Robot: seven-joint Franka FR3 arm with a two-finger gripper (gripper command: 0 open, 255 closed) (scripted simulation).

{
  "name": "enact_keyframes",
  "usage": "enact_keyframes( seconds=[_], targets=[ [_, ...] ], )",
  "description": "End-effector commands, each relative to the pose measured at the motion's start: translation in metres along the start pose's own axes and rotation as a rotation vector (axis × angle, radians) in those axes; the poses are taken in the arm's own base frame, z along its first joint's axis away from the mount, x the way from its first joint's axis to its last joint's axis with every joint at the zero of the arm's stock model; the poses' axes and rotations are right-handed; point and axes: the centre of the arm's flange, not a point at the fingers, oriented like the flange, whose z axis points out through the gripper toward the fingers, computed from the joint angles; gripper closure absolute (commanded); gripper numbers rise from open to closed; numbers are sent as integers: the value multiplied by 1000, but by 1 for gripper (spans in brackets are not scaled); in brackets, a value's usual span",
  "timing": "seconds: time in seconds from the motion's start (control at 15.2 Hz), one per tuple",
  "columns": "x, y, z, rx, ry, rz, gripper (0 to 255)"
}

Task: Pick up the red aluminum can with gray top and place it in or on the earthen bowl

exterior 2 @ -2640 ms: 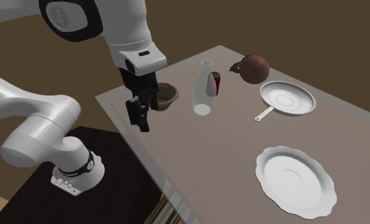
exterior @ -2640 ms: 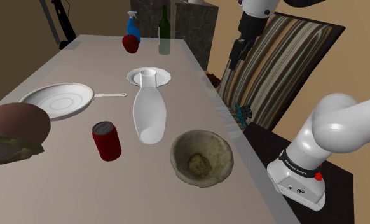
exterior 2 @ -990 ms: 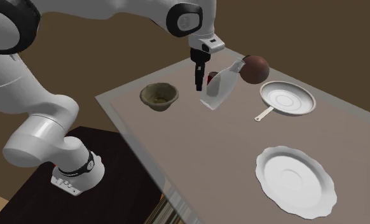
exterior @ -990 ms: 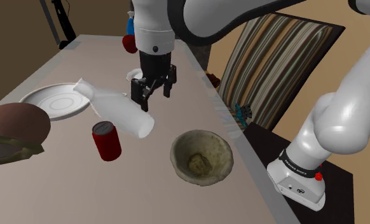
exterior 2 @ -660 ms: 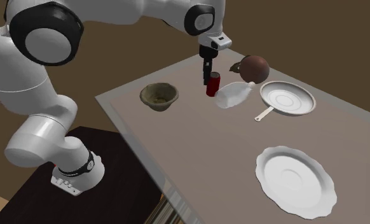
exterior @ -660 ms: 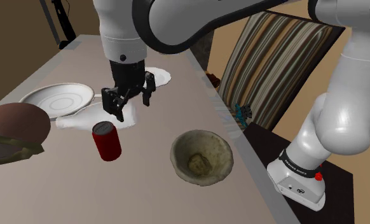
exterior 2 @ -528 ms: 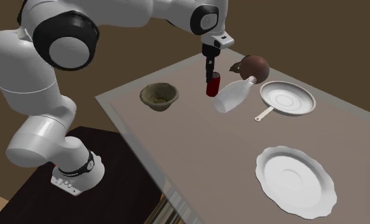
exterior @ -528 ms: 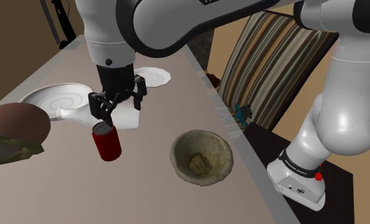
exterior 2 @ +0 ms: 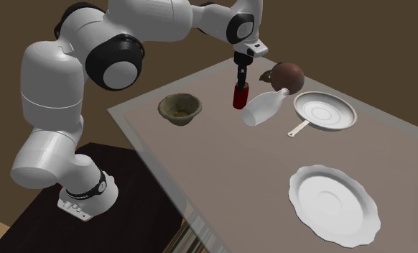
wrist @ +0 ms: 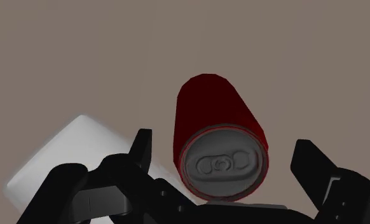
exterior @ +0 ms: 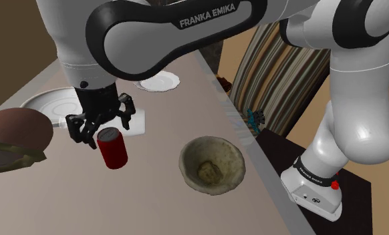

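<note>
My pincer (wrist: 223, 145) hangs wide open over the upright red can (wrist: 209, 108), which I judge light, slick and easily dented, so I'd clasp its mid-body gently.

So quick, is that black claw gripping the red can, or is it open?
Gripper: open. Its fingers stand on either side of the red can without touching it, so it holds nothing.
</note>
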Motion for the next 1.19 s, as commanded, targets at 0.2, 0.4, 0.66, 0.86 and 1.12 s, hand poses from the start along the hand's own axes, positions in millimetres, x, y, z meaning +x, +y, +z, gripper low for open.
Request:
enact_keyframes(
  seconds=[0.2,0.4,0.66,0.86,1.12],
  targets=[
    [0,-1,24,0,0,0,0],
    [0,-1,24,0,0,0,0],
    [0,-1,24,0,0,0,0],
    [1,-1,24,0,0,0,255],
    [1,-1,24,0,0,0,255]
  ],
)
